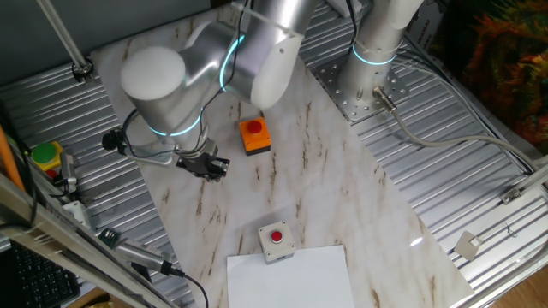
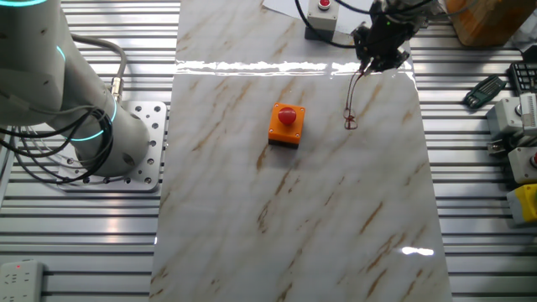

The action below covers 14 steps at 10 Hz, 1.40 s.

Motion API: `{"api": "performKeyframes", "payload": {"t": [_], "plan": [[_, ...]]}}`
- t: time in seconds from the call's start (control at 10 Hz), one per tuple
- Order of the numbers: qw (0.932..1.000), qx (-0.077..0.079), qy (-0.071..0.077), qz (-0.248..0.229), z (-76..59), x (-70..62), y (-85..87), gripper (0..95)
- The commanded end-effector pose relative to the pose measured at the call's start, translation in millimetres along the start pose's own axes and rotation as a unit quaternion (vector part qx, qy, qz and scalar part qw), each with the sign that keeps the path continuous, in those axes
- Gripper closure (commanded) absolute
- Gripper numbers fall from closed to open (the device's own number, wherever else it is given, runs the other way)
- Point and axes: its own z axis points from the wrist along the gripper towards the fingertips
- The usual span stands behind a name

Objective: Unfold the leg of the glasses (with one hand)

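The thin dark reddish-brown wire-frame glasses point(image 2: 353, 102) were very hard to make out. In the other fixed view they appeared only as a fine line running from the black two-finger claw point(image 2: 379, 60) to a small loop against the pale stone, just right of the orange box. Whether that loop touched the counter could not be told. In one fixed view the glasses were hidden: the claw point(image 1: 211, 168) sat under the bulky silver arm point(image 1: 163, 81), and nothing thin could be picked out below it.

The claw's fingers looked drawn together around the top end of the wire line, gripping the glasses by one slender part, though the contact itself was too small to see clearly.

The counter point(image 2: 294, 210) was a white marble-patterned slab with brown veins, lying on a ribbed metal table point(image 2: 470, 210). Near its middle stood a small orange box with a red round button point(image 2: 286, 123). At the counter's far edge in the other fixed view sat a grey box with a red button point(image 2: 321, 7), cut off by the frame; in one fixed view the same box point(image 1: 276, 239) rested at the edge of a white sheet point(image 1: 291, 278).

A second silver arm base point(image 2: 75, 109) was bolted to the metal at the left of the other fixed view, with grey cables beside it. Small devices and a yellow block point(image 2: 524, 201) lay along the right edge, partly cropped.
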Motion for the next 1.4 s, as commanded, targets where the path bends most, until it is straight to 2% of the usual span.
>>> {"api": "performKeyframes", "payload": {"t": [0.1,0.5,0.6,0.8,0.9,1.4], "plan": [[1.0,-0.002,0.002,0.002,-13.0,4.9,2.9,95.0],[1.0,-0.003,0.007,0.006,-27.1,11.5,7.3,95.0],[0.9999,0.001,0.012,0.004,-28.4,11.6,8.3,95.0],[0.9999,-0.004,0.01,0.011,-32.0,13.1,9.9,95.0],[0.9999,-0.001,0.014,0.008,-32.7,13.5,10.2,95.0],[0.9998,-0.003,0.008,0.019,-39.2,17.6,12.1,95.0]]}}
